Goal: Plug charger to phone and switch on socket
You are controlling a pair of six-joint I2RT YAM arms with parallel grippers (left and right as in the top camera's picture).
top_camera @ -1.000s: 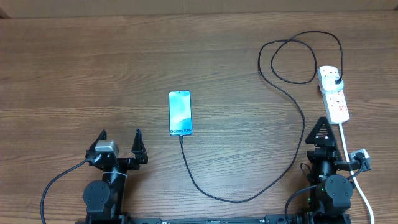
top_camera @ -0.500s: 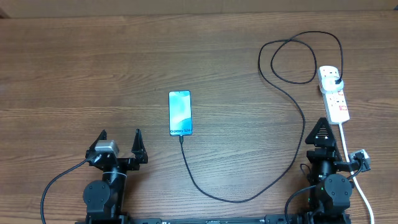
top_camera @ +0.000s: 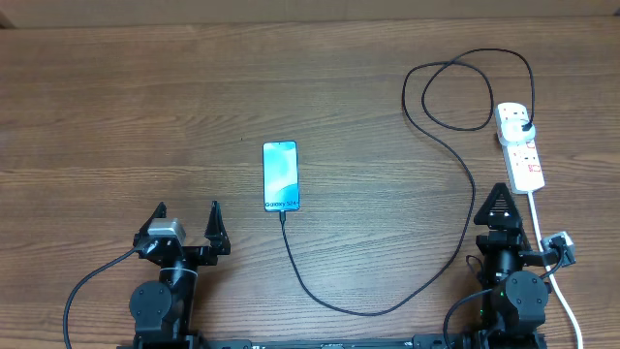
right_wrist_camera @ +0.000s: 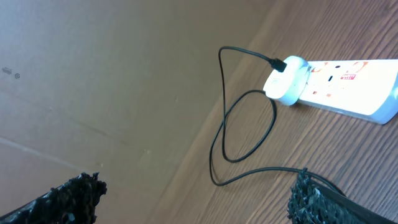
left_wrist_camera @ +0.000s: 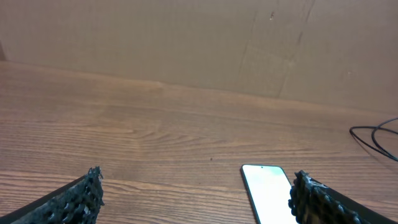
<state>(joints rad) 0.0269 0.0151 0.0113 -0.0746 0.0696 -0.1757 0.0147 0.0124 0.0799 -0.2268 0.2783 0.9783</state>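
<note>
The phone [top_camera: 281, 175] lies flat mid-table, its light blue screen up; the left wrist view shows it [left_wrist_camera: 267, 193] by my right finger. The charger's black cable [top_camera: 387, 310] runs from the phone's near edge, curves right, loops at the far right and ends in a plug [top_camera: 523, 124] seated in the socket [top_camera: 520, 153], a white power strip. The right wrist view shows the plug [right_wrist_camera: 286, 81] and the strip [right_wrist_camera: 354, 87]. My left gripper [top_camera: 187, 221] is open and empty at the near left. My right gripper [top_camera: 502, 204] is open and empty just short of the strip.
The strip's thick white cord [top_camera: 544, 242] runs down past my right arm to the table's near edge. The cable loop [right_wrist_camera: 245, 127] lies on the wood behind the strip. A cardboard wall [left_wrist_camera: 186, 43] stands at the table's far edge.
</note>
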